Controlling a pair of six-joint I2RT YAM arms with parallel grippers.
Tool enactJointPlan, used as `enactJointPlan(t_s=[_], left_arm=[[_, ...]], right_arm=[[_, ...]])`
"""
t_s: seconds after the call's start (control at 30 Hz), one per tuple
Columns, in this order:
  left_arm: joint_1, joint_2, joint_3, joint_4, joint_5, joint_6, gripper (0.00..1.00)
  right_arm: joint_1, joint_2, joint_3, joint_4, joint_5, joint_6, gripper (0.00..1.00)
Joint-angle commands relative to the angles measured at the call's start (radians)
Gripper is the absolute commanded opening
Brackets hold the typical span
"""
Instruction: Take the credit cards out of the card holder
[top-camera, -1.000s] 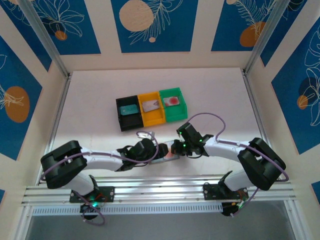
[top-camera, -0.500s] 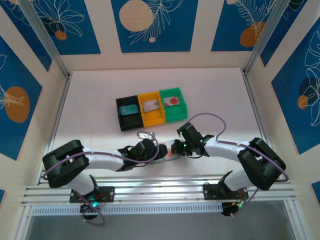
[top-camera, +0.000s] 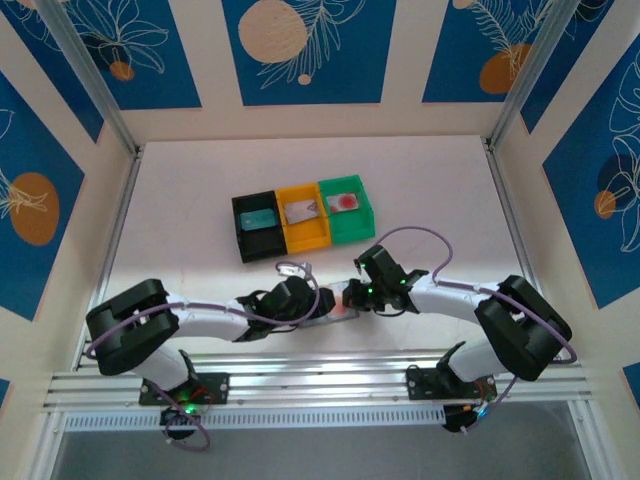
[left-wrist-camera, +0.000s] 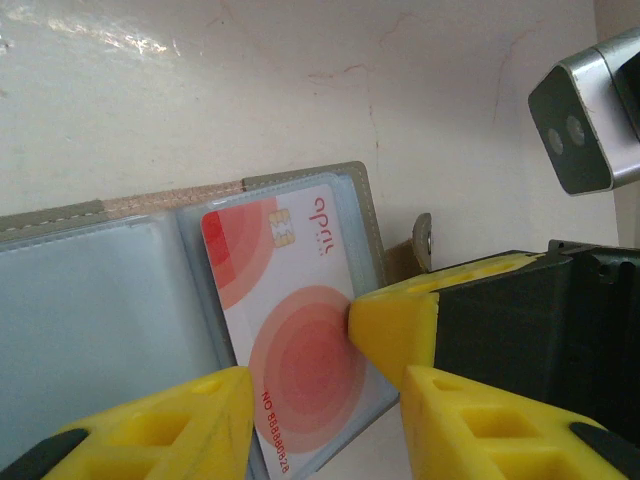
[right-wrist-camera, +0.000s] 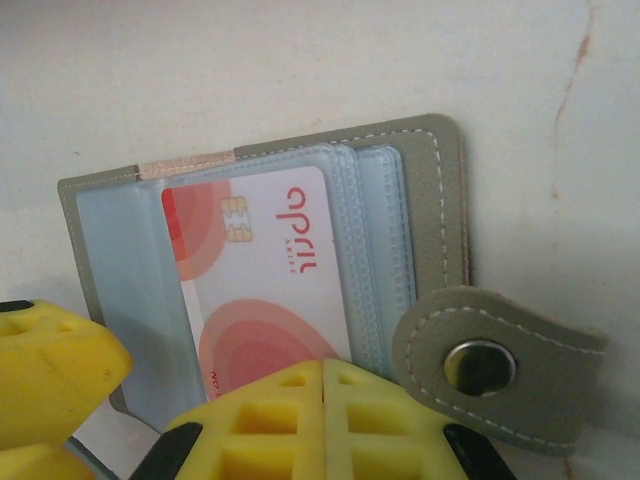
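Left gripper (left-wrist-camera: 325, 430) is narrowing around the red-dot credit card (left-wrist-camera: 290, 310) (extraction probably nearing); right gripper (right-wrist-camera: 322, 420), clamped shut, is pinning the card holder (right-wrist-camera: 440, 200).

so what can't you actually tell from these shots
- Lower end of the card: cut by the bottom edge in the left wrist view, behind the shut right gripper in the right wrist view.
- Whether the left gripper touches the card: depth is unclear.
- Pockets of the wallet behind the card: cloudy plastic, contents unclear.
- Wallet from above: mostly covered by both arms.
- The cards in the bins: too small to read from above.
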Motion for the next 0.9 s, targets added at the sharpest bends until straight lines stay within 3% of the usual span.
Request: enactJointPlan(t_s=[0.0,0.87], left_arm=[[-0.011,0.01,0.024,-0.004,0.005,0.011,0.42],[-0.011,0.044,0.055,-0.058,-0.022,0.022,0.39]], right_arm=[[-0.007,0.003,-0.016,-0.02,-0.018,-0.008,0.0],[-0.02,-0.02,-0.043,-0.013,-0.024,-0.007,0.0]])
